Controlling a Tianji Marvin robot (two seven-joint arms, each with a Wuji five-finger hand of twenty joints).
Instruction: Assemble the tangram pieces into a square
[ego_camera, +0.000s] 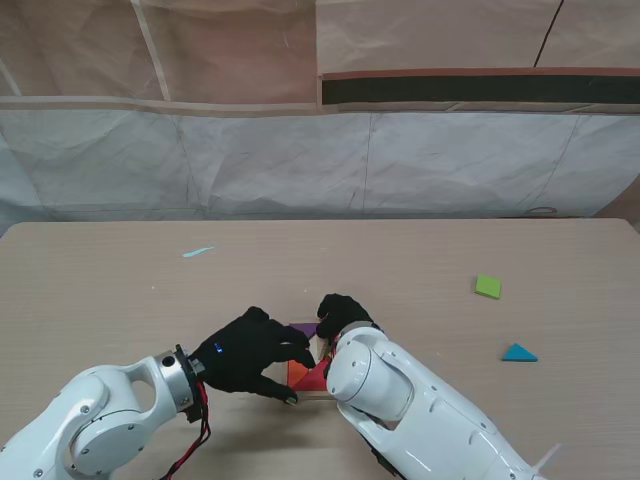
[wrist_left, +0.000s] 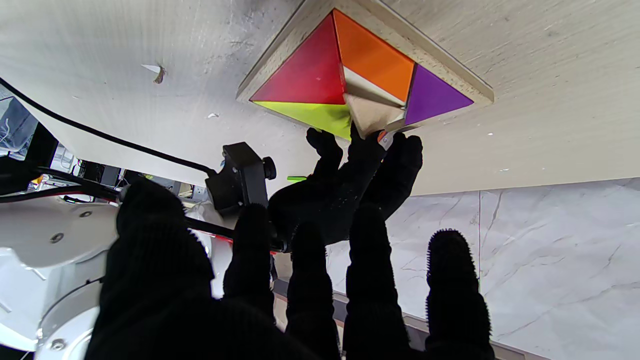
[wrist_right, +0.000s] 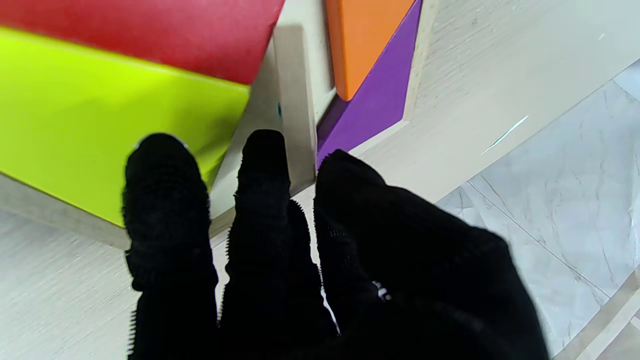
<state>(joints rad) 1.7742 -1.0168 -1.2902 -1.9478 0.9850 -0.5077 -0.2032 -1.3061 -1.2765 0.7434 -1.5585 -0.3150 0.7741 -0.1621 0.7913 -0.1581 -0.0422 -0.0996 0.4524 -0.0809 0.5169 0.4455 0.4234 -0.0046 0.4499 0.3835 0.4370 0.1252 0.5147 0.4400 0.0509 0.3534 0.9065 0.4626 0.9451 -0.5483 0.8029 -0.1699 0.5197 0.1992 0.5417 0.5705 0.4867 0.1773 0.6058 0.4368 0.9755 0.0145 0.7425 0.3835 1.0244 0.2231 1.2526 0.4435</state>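
right hand (wrist_left: 350, 175) fingertips pressing a pale piece (wrist_left: 372, 114) in the tray (wrist_left: 450, 70), grip unclear; light, rigid, slick, best nudged by edges.

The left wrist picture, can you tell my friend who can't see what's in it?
A wooden tray holds red, orange, purple and yellow-green pieces, with a pale piece in the middle. The right hand, gloved black, touches the tray's edge, and the left hand's fingers spread in front.

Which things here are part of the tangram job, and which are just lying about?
Job: wooden tray holding red, orange, purple and yellow-green pieces; loose green square and blue triangle to my right.

Lying about: pale blue scrap, far left.
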